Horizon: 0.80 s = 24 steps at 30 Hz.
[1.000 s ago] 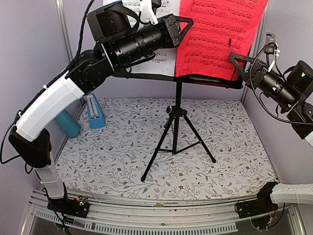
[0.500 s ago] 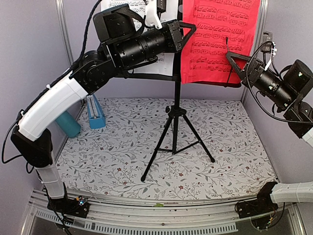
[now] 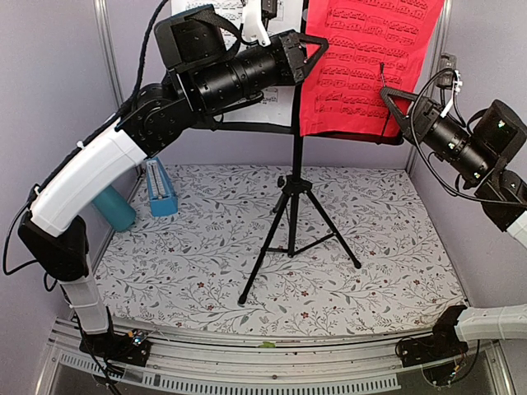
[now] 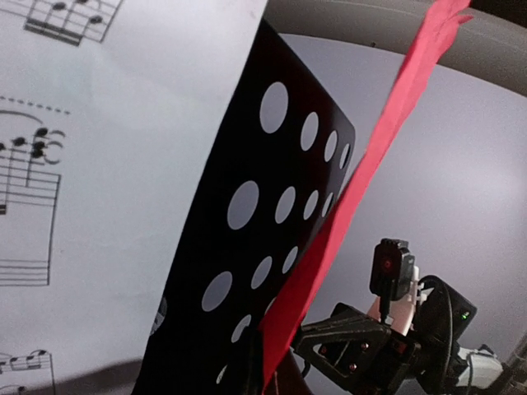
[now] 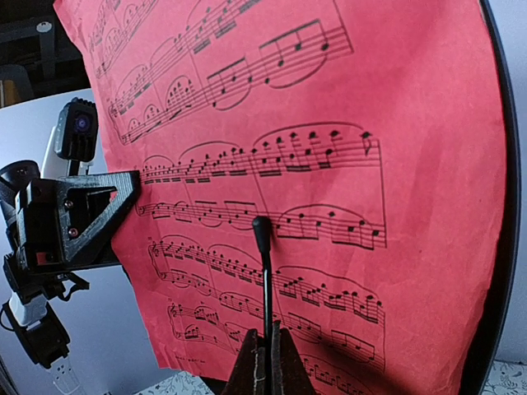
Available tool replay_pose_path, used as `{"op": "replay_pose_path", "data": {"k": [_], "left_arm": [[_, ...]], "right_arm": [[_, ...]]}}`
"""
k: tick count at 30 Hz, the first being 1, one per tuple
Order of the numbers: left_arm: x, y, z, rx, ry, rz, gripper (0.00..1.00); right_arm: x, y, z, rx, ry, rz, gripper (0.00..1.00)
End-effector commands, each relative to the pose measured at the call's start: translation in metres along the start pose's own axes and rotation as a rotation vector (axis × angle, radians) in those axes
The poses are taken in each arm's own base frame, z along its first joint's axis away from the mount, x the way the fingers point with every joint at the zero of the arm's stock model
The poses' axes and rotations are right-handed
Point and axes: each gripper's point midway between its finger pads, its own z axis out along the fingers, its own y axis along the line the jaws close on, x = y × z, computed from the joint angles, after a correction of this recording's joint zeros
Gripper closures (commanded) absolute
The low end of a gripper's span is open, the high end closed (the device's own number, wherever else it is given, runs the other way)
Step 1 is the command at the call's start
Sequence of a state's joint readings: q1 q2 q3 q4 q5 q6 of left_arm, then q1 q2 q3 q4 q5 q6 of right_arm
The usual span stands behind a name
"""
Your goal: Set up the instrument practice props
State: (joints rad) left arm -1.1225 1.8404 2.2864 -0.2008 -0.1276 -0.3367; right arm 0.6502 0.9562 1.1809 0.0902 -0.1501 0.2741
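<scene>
The black tripod music stand (image 3: 295, 189) stands mid-table, its perforated desk (image 4: 193, 329) up at the back. The white sheet of music (image 3: 276, 100) lies on the desk's left half and the red sheet of music (image 3: 362, 66) on its right half. My left gripper (image 3: 311, 45) is at the red sheet's left edge (image 4: 387, 140) and looks shut on it where sheet and desk run into the jaws. My right gripper (image 5: 265, 362) is shut on the stand's thin page-holder wire (image 5: 265, 271) in front of the red sheet (image 5: 329, 123). The blue pyramid metronome (image 3: 160, 188) stands at the far left.
A teal cylinder cup (image 3: 114, 207) stands by the left wall next to the metronome. The tripod legs (image 3: 268, 255) spread over the floral mat. Grey walls close in left, right and back. A metal rail (image 3: 272, 350) runs along the near edge.
The desk with the red sheet has shifted slightly left. Both grippers moved only a little, keeping their hold.
</scene>
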Motion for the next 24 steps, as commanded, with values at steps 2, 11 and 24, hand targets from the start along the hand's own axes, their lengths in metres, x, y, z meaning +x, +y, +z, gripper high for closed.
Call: {"op": "replay_pose_path", "data": {"k": [2, 11, 24], "left_arm": [[-0.011, 0.003, -0.001, 0.005, -0.023, -0.003, 0.96], [-0.015, 0.002, -0.002, 0.01, -0.032, -0.005, 0.87], [-0.023, -0.002, -0.005, 0.024, -0.051, -0.001, 0.81]], "right_arm": [[-0.017, 0.0, 0.0, 0.016, -0.057, 0.007, 1.0], [-0.017, 0.001, -0.001, 0.013, -0.052, 0.015, 0.95], [-0.017, 0.002, -0.003, 0.01, -0.047, 0.021, 0.82]]}}
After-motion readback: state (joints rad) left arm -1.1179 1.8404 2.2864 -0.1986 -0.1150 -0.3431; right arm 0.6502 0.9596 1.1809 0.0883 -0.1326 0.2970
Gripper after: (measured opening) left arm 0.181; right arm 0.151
